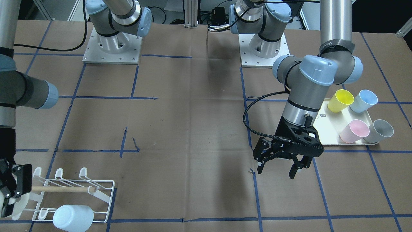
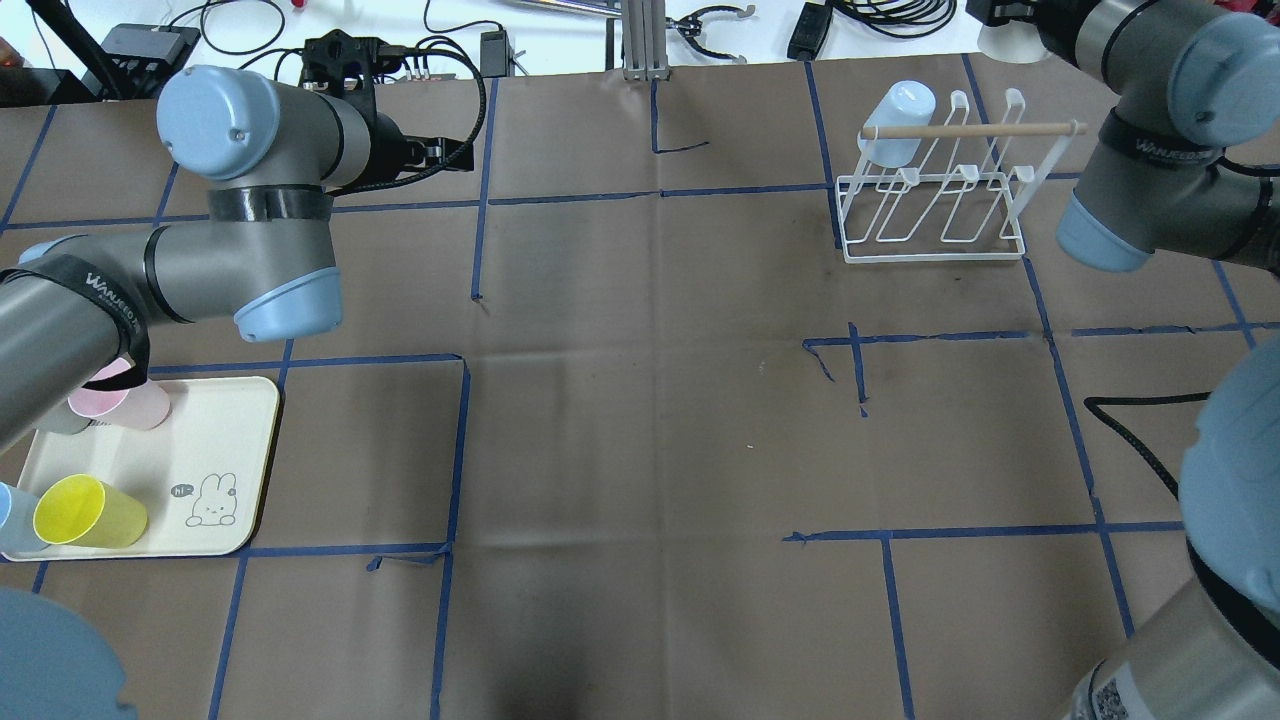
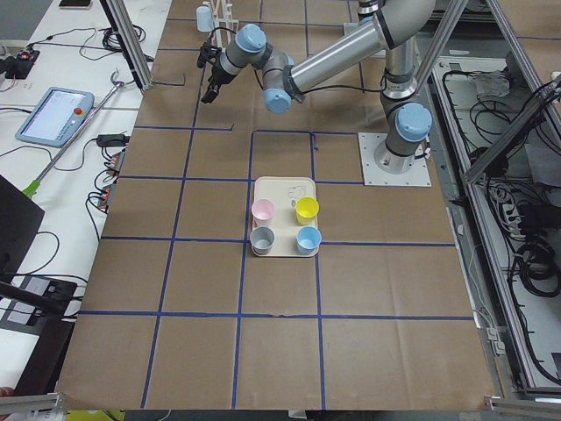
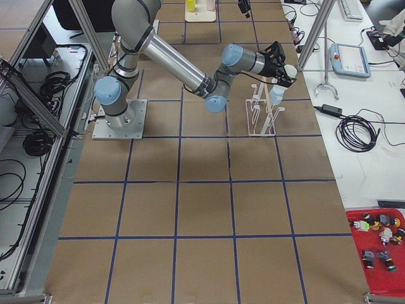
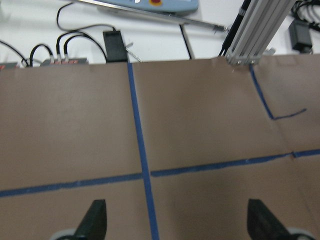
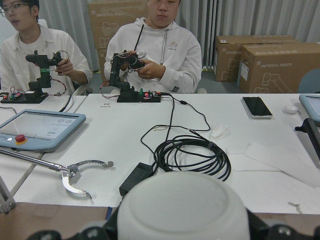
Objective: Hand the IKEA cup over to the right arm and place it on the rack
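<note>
Built alike: left silver-grey tubular arm (image 1: 334,22), right silver-grey tubular arm (image 1: 122,9), pale blue round joint caps (image 1: 317,69). Bolted to square silver base plates (image 1: 249,61) with screw holes. Banded by white-lettered black strap (image 2: 100,290). Fitted at left wrist with black skeletal end effector (image 1: 276,172), looped braided black cable (image 1: 244,117).

Left arm (image 1: 317,69): comes down from high, elbow bent sharply, last link dropping steeply to the wrist.
Left wrist (image 1: 297,116): turned so the gripper points downward, tilted a little.
Left gripper (image 1: 276,170): jaws spread wide, nothing between them (the wrist view shows both fingers (image 5: 94,221) well apart).
Right arm (image 4: 180,63): stretched far out from its base, elbow bent, wrist links carrying on outward.
Right gripper (image 1: 11,196): at the end of that reach, clamped on a white cup (image 6: 182,205) (only its rounded base shows from the wrist).
</note>
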You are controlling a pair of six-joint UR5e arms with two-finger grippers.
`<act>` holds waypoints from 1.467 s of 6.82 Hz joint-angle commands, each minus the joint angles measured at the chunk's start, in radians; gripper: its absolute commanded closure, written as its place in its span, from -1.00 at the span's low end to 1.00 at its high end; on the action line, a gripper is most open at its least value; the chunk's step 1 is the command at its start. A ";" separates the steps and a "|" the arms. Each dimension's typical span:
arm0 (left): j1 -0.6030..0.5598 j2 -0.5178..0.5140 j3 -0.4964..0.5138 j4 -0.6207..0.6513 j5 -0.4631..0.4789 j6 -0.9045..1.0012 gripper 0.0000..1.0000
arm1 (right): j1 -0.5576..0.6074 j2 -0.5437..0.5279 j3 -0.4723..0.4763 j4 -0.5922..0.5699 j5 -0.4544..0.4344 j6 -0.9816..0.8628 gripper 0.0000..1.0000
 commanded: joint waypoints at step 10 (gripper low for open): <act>-0.018 0.250 0.272 -1.053 0.100 -0.094 -0.99 | -0.056 0.206 0.018 -0.276 0.081 -0.020 0.88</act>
